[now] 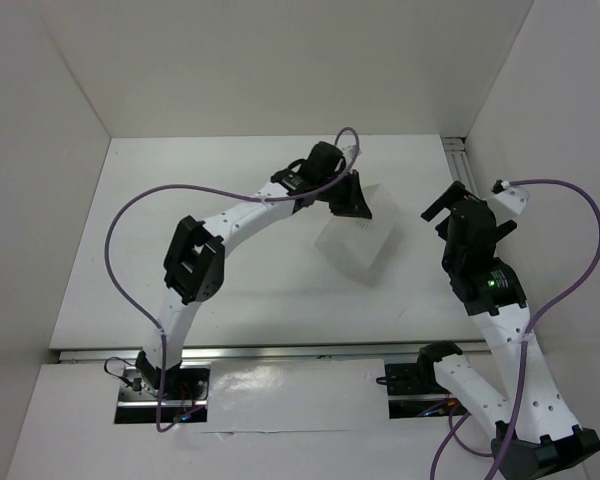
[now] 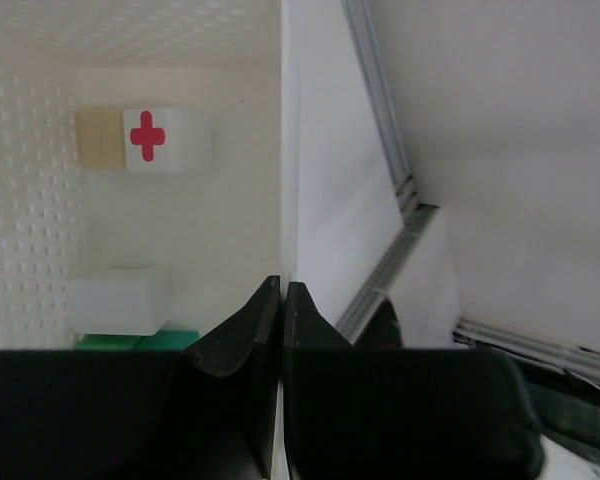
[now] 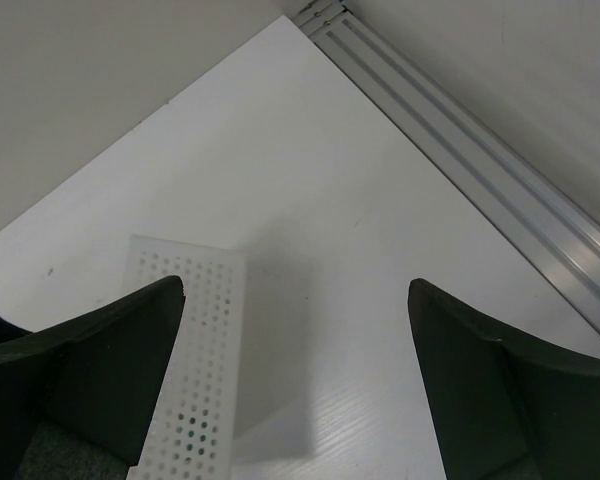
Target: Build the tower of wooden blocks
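As things are standing now: we are counting the tower as not begun, since all the blocks we can find are lying inside the tray point(image 1: 365, 250) and none is stacked on the table point(image 1: 240, 290).
Left gripper: the left gripper point(image 2: 282, 290) is pinching the thin side wall of the tray, its jaws closed down on that wall and on nothing else.
Right gripper: the right gripper point(image 3: 295, 288) is hanging over bare table near the far right corner with its jaws spread wide, and it is holding nothing.
White cube: the white cube point(image 2: 167, 140) is resting against the tray's far inner wall, its red cross facing the left wrist camera.
Tan cylinder: the tan cylinder point(image 2: 100, 140) is sitting just left of the white cube, touching it (we are seeing only one flat tan face, so its roundness is not showing).
Green cube: the green cube point(image 2: 140, 341) is showing only as a green strip at the near end of the tray, below a pale white lump point(image 2: 120, 300); we cannot tell whether the two are touching.
Done so far: we are judging that only a hold on the tray is in place.
Left to do: we are expecting all three blocks to need getting out of the tray, then stacking one on another.
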Controlling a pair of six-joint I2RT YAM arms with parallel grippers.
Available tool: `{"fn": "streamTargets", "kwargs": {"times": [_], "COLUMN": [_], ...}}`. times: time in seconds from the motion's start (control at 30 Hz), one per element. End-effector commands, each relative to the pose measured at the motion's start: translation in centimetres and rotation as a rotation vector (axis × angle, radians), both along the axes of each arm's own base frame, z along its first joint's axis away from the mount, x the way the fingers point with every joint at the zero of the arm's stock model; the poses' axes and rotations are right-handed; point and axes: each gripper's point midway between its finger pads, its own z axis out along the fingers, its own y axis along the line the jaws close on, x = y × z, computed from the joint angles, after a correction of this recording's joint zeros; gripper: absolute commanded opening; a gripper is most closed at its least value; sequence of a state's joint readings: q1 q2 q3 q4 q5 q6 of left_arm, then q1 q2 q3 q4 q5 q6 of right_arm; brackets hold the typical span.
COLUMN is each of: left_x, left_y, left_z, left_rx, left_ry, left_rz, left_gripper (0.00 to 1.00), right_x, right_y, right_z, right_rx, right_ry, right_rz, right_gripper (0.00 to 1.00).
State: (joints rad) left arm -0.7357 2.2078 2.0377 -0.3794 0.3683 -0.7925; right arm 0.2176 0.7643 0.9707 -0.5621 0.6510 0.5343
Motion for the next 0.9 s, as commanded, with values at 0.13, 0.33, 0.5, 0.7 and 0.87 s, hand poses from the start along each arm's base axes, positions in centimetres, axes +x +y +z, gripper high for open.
{"fn": "streamTargets", "kwargs": {"times": [0.13, 0.33, 0.5, 0.7, 0.87], "left_x": [-0.1, -0.3, 0.3, 1.2, 1.6], "left_y": [3.2, 4.7, 6.0, 6.1, 6.2], "left_z": [7.8, 8.8, 8.9, 6.5, 5.3], "left_rx": [-0.507, -0.741, -0.909, -0.993, -1.026], "left_ry": [0.081, 0.099, 0.123, 0.162, 0.213], "left_rz": [-0.28, -0.42, -0.417, -0.369, -0.353], "left_gripper": [0.0, 0.0, 0.0, 0.0, 0.0], "right_x": [-0.4, -0.3, -0.1, 0.0, 0.1], "right_y": [-0.4, -0.4, -0.6, -0.6, -0.4], "right_z": [2.0, 1.6, 1.4, 1.6, 1.5], "right_rx": [0.012, 0.0, -0.009, -0.009, -0.006], "right_ry": [-0.052, -0.03, -0.013, -0.013, -0.012], "right_rz": [-0.022, -0.019, -0.031, -0.031, -0.022], "right_gripper": [1.0, 1.0, 1.0, 1.0, 1.0]}}
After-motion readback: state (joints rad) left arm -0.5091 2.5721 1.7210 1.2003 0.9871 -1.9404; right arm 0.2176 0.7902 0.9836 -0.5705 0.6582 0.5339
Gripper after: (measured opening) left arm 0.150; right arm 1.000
